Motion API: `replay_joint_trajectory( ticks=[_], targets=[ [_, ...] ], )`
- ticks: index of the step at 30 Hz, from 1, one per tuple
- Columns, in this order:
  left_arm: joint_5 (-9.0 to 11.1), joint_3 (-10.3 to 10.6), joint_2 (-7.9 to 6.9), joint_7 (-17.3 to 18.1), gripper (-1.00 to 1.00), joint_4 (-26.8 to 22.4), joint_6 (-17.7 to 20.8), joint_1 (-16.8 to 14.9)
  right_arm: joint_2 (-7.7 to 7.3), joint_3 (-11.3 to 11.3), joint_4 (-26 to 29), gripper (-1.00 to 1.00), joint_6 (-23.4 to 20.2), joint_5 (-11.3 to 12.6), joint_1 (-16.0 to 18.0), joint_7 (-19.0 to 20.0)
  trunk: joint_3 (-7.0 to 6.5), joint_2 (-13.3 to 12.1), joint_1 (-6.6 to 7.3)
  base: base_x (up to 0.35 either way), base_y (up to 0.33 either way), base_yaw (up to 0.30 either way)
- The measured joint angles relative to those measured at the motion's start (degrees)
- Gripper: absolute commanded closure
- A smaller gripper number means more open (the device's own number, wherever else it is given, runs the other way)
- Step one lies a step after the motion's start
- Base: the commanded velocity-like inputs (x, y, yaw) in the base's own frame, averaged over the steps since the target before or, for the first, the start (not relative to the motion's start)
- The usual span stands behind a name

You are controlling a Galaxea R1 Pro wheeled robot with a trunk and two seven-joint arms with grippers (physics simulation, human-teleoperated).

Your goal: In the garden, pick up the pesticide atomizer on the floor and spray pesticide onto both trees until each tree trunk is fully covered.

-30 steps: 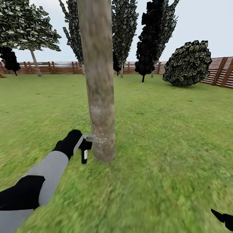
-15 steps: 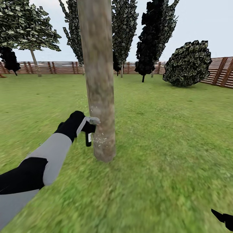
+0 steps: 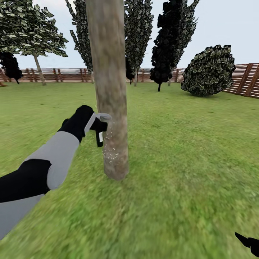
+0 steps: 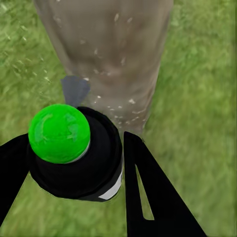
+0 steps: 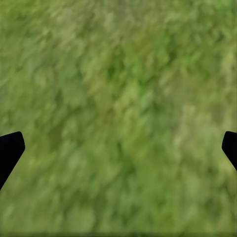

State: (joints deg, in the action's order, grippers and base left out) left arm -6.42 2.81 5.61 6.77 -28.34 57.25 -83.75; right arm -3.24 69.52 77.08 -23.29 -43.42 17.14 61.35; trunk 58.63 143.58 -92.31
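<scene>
Right gripper [image 3: 248, 242] is just a black tip poking in at about 5 o'clock in the head view, low over the lawn [image 3: 187, 162]; in its wrist view the fingertips [image 5: 10, 150] sit wide apart with nothing but grass between them. Left gripper [image 3: 94, 124] is up at roughly 9 o'clock of centre, clamped around the pesticide atomizer [image 3: 99, 133], a dark bottle with a grey spray head [image 3: 104, 116] and a green cap [image 4: 59, 132]. The nozzle is right beside the tree trunk [image 3: 109, 90], and pale specks dot the bark near it. Further back at 11 o'clock there's a second tree [image 3: 30, 32], dark narrow trees [image 3: 171, 39] at 1 o'clock, a round bush [image 3: 210, 70], and the wooden fence [image 3: 68, 75] behind them all.
</scene>
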Motion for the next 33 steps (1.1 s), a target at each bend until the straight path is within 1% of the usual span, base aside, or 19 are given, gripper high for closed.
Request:
replay_joint_trajectory(
  ticks=[2, 5, 8, 10, 13, 16, 17, 20, 23, 30, 33],
  targets=[
    [0.0, 0.0, 0.06, 0.0, 1.0, 0.0, 0.1, -1.5, 0.0, 0.0, 0.0, -1.0, 0.0, 0.0, 0.0, 0.0, 0.0, 0.0, 0.0, 0.0, 0.0, 0.0],
    [0.1, 0.0, 0.51, 0.0, 1.0, 0.4, 0.2, -2.8, 0.0, 0.0, 0.0, -1.0, 0.0, 0.0, 0.0, 0.0, 0.0, 0.0, 0.0, 0.0, 0.0, 0.0],
    [0.1, 0.0, 1.0, 0.0, 1.0, 2.5, 0.2, -5.7, -0.01, 0.0, 0.0, -1.0, 0.0, 0.0, 0.0, 0.0, 0.0, 0.0, 0.0, 0.0, 0.0, 0.0],
    [0.0, 0.0, 1.09, 0.0, 1.0, 3.2, 0.2, -7.1, -0.02, 0.0, 0.0, -1.0, 0.0, 0.0, 0.0, 0.0, 0.0, 0.0, 0.0, 0.0, 0.0, 0.0],
    [0.0, 0.0, 1.15, 0.0, 1.0, 5.6, 0.2, -10.5, -0.02, 0.0, 0.0, -1.0, 0.0, 0.0, 0.0, 0.0, 0.0, 0.0, 0.0, 0.0, 0.0, 0.0],
    [0.0, 0.0, 1.16, 0.0, 1.0, 9.4, 0.2, -14.4, -0.02, 0.0, 0.0, -1.0, 0.0, 0.0, 0.0, 0.0, 0.0, 0.0, 0.0, 0.0, 0.0, 0.0],
    [0.0, 0.0, 1.16, 0.0, 1.0, 10.1, 0.2, -15.2, -0.02, 0.0, 0.0, -1.0, 0.0, 0.0, 0.0, 0.0, 0.0, 0.0, 0.0, 0.0, 0.0, 0.0],
    [0.0, 0.0, 1.16, 0.0, 1.0, 10.9, 0.2, -15.8, -0.02, 0.0, 0.0, -1.0, 0.0, 0.0, 0.0, 0.0, 0.0, 0.0, 0.0, 0.0, 0.0, 0.0],
    [0.0, 0.0, 1.13, 0.0, 1.0, 14.7, 0.2, -15.9, -0.01, 0.0, 0.0, -1.0, 0.0, 0.0, 0.0, 0.0, 0.01, 0.0, -0.01, 0.0, 0.0, 0.0],
    [0.0, 0.1, 0.98, 0.0, 1.0, 19.5, -0.2, -15.7, -0.02, 0.0, 0.0, -1.0, 0.0, 0.0, 0.0, 0.0, 0.01, 0.0, -0.01, 0.0, 0.0, 0.0],
    [-0.1, 0.1, 0.98, 0.0, 1.0, 24.5, -0.8, -15.5, -0.02, 0.0, 0.0, -1.0, 0.0, 0.0, 0.0, 0.0, 0.01, 0.0, -0.01, 0.0, 0.0, 0.0]
  ],
)
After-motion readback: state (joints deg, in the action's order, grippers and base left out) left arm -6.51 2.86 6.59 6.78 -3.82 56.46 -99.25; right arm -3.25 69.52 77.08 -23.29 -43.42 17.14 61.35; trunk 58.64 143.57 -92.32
